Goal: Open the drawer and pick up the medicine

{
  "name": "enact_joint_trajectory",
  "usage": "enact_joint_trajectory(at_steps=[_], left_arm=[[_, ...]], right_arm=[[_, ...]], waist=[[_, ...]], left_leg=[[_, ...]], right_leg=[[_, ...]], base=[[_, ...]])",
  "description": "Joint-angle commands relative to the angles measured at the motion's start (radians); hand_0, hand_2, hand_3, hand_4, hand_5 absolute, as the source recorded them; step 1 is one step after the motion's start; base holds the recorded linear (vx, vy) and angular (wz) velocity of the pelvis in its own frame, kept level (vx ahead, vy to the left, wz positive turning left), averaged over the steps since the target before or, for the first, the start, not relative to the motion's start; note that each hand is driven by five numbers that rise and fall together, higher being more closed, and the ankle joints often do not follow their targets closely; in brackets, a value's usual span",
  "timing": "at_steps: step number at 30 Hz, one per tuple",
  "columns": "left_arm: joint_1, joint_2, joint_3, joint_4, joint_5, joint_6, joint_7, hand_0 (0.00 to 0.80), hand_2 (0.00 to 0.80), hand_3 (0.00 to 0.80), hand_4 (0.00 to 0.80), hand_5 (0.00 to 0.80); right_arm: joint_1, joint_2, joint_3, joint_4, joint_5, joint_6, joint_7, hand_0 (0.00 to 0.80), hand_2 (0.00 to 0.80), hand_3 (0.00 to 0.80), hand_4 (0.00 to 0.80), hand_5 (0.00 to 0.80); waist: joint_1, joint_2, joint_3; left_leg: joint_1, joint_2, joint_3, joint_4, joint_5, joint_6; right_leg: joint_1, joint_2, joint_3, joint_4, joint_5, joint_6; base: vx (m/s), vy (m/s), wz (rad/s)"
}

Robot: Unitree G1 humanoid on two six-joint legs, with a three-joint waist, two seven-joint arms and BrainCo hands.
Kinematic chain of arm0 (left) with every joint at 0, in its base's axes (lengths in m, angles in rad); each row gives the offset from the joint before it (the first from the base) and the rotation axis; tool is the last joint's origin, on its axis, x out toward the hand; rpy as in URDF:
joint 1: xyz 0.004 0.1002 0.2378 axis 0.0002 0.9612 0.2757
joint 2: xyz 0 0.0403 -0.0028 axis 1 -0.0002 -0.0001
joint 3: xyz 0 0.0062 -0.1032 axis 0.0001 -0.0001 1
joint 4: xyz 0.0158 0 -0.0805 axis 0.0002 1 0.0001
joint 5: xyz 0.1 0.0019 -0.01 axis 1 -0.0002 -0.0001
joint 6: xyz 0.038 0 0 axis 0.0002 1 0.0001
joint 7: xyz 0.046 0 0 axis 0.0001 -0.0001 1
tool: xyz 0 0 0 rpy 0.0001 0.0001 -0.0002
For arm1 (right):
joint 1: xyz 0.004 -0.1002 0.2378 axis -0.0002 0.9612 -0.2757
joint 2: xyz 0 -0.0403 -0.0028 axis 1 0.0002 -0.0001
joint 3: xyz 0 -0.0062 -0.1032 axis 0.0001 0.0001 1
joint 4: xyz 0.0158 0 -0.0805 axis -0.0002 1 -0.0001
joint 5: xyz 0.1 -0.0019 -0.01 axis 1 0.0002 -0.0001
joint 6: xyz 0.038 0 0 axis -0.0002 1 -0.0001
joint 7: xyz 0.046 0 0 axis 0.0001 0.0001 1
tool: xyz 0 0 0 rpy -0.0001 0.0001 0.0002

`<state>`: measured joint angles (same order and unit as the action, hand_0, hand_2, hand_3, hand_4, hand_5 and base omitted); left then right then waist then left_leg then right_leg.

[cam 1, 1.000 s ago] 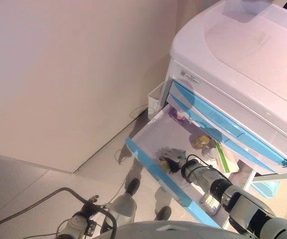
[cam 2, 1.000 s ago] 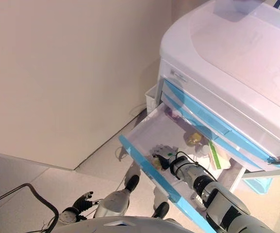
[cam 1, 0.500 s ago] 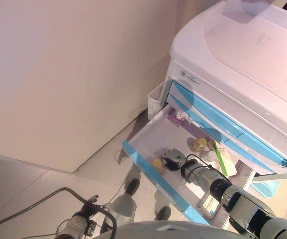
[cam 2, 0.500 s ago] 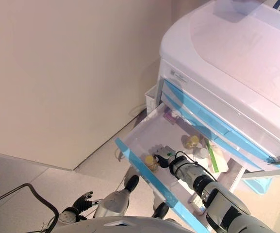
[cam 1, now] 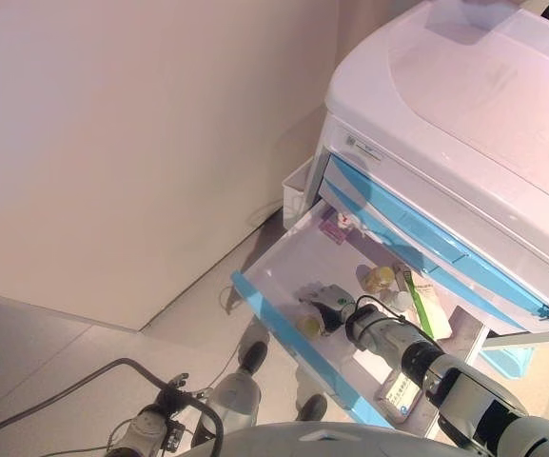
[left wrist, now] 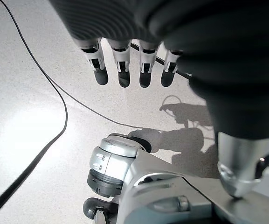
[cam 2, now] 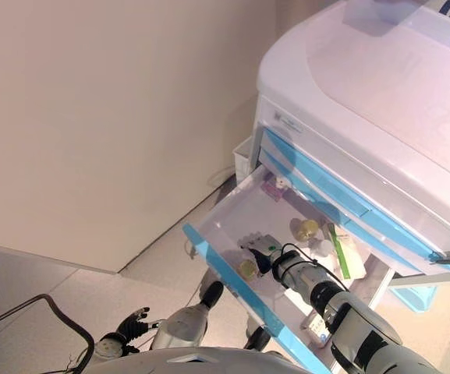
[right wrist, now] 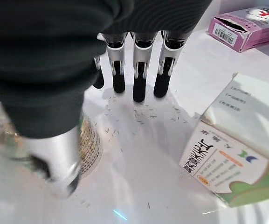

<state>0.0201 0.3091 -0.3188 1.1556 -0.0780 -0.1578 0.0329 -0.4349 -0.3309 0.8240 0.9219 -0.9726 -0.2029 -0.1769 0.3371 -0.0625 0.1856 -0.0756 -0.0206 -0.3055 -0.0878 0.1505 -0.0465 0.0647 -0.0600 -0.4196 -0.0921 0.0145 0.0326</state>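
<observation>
One drawer [cam 1: 284, 328] of the cart stands pulled out; the right hand [cam 2: 262, 251] rests inside it, fingers [right wrist: 139, 74] straight, beside a small bottle [cam 2: 247, 269]. Left hand [left wrist: 125, 56] hangs relaxed.

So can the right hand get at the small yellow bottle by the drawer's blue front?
Probably yes: the drawer is open, the right hand is inside it with straight fingers, and the yellow bottle lies uncovered beside it.

Drawer [cam 1: 284, 328]: near corner hidden behind the right arm.
Green-and-white box [right wrist: 239, 158]: cut off at frame edge.
Small bottle [right wrist: 85, 144]: blurred, behind thumb.
</observation>
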Motion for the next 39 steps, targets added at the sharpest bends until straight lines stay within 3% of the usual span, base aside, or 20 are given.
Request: enact_joint_trajectory(at_steps=[1, 10, 11, 17, 34, 35, 36, 37, 38, 39], left_arm=[[-0.006, 0.003, -0.048, 0.039, 0.033, -0.017, -0.005, 0.000, 0.000, 0.000, 0.000, 0.000], [-0.004, 0.005, -0.044, 0.036, 0.039, -0.014, -0.006, 0.000, 0.000, 0.000, 0.000, 0.000], [-0.005, 0.006, -0.041, 0.036, 0.042, -0.014, -0.009, 0.000, 0.000, 0.000, 0.000, 0.000], [-0.003, 0.008, -0.039, 0.038, 0.051, -0.010, -0.011, 0.000, 0.000, 0.000, 0.000, 0.000], [0.000, 0.006, -0.043, 0.034, 0.047, -0.010, -0.009, 0.000, 0.000, 0.000, 0.000, 0.000], [0.000, 0.006, -0.043, 0.034, 0.047, -0.009, -0.009, 0.000, 0.000, 0.000, 0.000, 0.000], [0.000, 0.005, -0.045, 0.033, 0.044, -0.009, -0.007, 0.000, 0.000, 0.000, 0.000, 0.000], [0.000, 0.005, -0.045, 0.033, 0.044, -0.010, -0.007, 0.000, 0.000, 0.000, 0.000, 0.000], [0.002, 0.005, -0.042, 0.033, 0.047, -0.013, -0.007, 0.000, 0.000, 0.000, 0.000, 0.000], [0.003, 0.005, -0.042, 0.034, 0.047, -0.014, -0.007, 0.000, 0.000, 0.000, 0.000, 0.000]], right_arm=[[0.003, -0.011, 0.044, -0.055, -0.006, -0.003, -0.003, 0.000, 0.000, 0.000, 0.000, 0.000], [0.007, -0.012, 0.050, -0.062, -0.015, -0.039, 0.000, 0.000, 0.000, 0.000, 0.000, 0.000], [0.005, -0.018, 0.055, -0.066, -0.015, -0.071, 0.006, 0.000, 0.000, 0.000, 0.000, 0.000], [0.002, -0.019, 0.066, -0.073, 0.003, -0.109, 0.004, 0.000, 0.000, 0.000, 0.000, 0.000], [0.005, -0.017, 0.066, -0.074, 0.010, -0.111, 0.002, 0.000, 0.000, 0.000, 0.000, 0.000], [0.005, -0.018, 0.066, -0.075, 0.009, -0.112, 0.002, 0.100, 0.100, 0.100, 0.100, 0.100], [0.006, -0.018, 0.065, -0.075, 0.008, -0.114, -0.001, 0.398, 0.398, 0.398, 0.398, 0.398], [0.007, -0.019, 0.065, -0.075, 0.009, -0.115, -0.002, 0.540, 0.540, 0.540, 0.540, 0.540], [0.007, -0.021, 0.063, -0.077, 0.008, -0.118, -0.003, 0.791, 0.791, 0.791, 0.791, 0.791], [0.007, -0.022, 0.063, -0.078, 0.007, -0.120, -0.005, 0.800, 0.800, 0.800, 0.800, 0.800]], waist=[[0.022, -0.010, -0.009], [0.023, -0.013, -0.011], [0.024, -0.015, -0.013], [0.027, -0.019, -0.017], [0.028, -0.014, -0.014], [0.027, -0.014, -0.014], [0.027, -0.014, -0.014], [0.027, -0.014, -0.013], [0.027, -0.013, -0.013], [0.027, -0.013, -0.013]], left_leg=[[0.002, -0.039, 0.000, 0.017, -0.052, 0.023], [0.007, -0.038, 0.000, 0.017, -0.053, 0.023], [0.007, -0.039, -0.001, 0.017, -0.053, 0.023], [0.010, -0.038, 0.000, 0.018, -0.054, 0.022], [0.008, -0.038, -0.005, 0.019, -0.052, 0.023], [0.008, -0.038, -0.004, 0.019, -0.052, 0.022], [0.008, -0.038, -0.004, 0.018, -0.051, 0.022], [0.008, -0.038, -0.004, 0.018, -0.051, 0.023], [0.008, -0.038, -0.005, 0.018, -0.051, 0.023], [0.007, -0.038, -0.005, 0.018, -0.051, 0.023]], right_leg=[[-0.002, -0.025, -0.006, 0.104, -0.045, 0.013], [0.001, -0.025, -0.005, 0.106, -0.046, 0.013], [0.003, -0.024, -0.004, 0.105, -0.046, 0.013], [0.005, -0.023, -0.006, 0.105, -0.047, 0.013], [0.003, -0.023, -0.007, 0.108, -0.048, 0.011], [0.003, -0.023, -0.007, 0.107, -0.048, 0.011], [0.003, -0.023, -0.008, 0.107, -0.048, 0.011], [0.004, -0.023, -0.008, 0.107, -0.048, 0.011], [0.003, -0.023, -0.007, 0.107, -0.047, 0.011], [0.002, -0.023, -0.007, 0.107, -0.047, 0.011]], base=[[0.000, 0.000, 0.00], [0.000, 0.000, 0.00], [0.000, 0.000, 0.00], [0.000, 0.000, 0.00], [0.000, 0.000, 0.00], [0.000, 0.000, 0.00], [0.000, 0.000, 0.00], [0.000, 0.000, 0.00], [0.000, 0.000, 0.00], [0.000, 0.000, 0.00]])
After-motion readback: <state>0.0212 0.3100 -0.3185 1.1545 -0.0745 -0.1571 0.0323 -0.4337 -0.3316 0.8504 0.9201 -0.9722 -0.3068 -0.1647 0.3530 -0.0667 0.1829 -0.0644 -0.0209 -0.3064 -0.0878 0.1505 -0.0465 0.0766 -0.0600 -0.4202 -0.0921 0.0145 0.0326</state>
